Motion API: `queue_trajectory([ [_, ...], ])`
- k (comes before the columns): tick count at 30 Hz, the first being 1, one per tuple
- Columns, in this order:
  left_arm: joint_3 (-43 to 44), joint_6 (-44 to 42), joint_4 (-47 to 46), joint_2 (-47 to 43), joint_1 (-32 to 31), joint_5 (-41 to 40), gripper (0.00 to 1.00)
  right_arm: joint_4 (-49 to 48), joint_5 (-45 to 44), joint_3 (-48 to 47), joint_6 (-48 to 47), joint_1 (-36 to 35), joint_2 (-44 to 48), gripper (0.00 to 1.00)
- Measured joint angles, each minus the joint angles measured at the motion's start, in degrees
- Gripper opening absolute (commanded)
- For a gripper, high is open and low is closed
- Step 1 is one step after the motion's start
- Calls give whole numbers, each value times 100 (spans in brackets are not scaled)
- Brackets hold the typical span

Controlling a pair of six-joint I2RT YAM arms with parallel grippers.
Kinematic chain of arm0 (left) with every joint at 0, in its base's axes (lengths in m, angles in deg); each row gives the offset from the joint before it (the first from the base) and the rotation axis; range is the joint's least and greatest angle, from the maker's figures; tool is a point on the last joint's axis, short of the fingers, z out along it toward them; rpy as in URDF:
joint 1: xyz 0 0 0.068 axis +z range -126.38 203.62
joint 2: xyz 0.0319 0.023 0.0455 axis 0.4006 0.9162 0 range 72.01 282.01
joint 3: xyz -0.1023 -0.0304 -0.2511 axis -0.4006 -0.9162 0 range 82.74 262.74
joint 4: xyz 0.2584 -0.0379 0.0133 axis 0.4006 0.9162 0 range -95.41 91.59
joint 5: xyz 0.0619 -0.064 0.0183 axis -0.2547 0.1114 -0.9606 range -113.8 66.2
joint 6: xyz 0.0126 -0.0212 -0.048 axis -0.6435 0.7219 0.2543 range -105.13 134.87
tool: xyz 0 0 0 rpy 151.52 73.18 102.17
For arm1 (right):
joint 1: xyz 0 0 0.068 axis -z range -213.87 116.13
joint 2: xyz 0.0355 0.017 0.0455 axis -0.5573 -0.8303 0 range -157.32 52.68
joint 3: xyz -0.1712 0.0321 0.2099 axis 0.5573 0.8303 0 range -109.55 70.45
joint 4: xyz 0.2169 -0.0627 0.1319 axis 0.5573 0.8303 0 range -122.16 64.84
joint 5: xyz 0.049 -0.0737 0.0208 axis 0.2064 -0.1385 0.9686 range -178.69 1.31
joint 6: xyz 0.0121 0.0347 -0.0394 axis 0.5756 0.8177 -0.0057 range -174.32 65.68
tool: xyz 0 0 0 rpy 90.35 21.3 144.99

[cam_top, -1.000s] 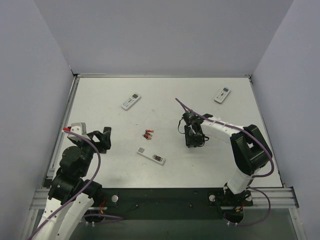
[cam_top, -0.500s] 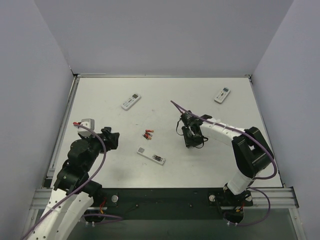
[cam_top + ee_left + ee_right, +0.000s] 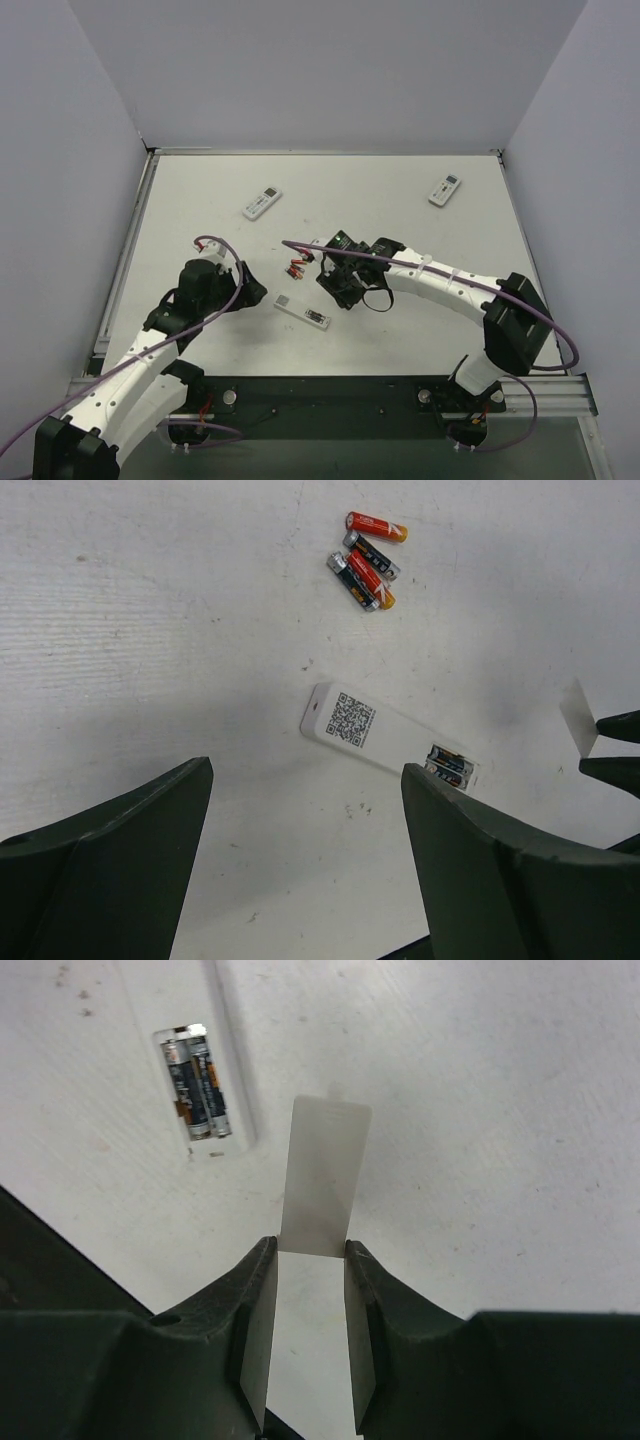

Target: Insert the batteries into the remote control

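Loose batteries (image 3: 365, 560): four thin little cells in a small heap, some red-orange and some dark grey-black with silver tips, touching one another on the white table (image 3: 200, 200), near the remote but apart from it.
Remote control (image 3: 385, 740): slim and white, lying back up, with a QR sticker near one end and the compartment at the other end uncovered.
Loaded cells (image 3: 195, 1085): two dark cells with orange marks, side by side in that compartment.
Right gripper (image 3: 310, 1260): clamped on a thin white battery cover (image 3: 325, 1160), held just beside the remote's open end.
Left gripper (image 3: 305, 780): fingers spread wide with nothing between them, hanging near the remote's sticker end.
Second remote (image 3: 262, 202): face up, toward the far left.
Third remote (image 3: 445, 190): face up, far right, well apart from the rest.
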Motion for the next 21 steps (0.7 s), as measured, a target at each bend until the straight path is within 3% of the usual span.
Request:
queue_trajectory([
  [11,-63,146,-151,-81,0,68,87,363,507,-662,-640,-704,-881,4],
  [21,-85,162,-151,-212,0,57,87,485,614,-763,-776,-761,-1285,6],
])
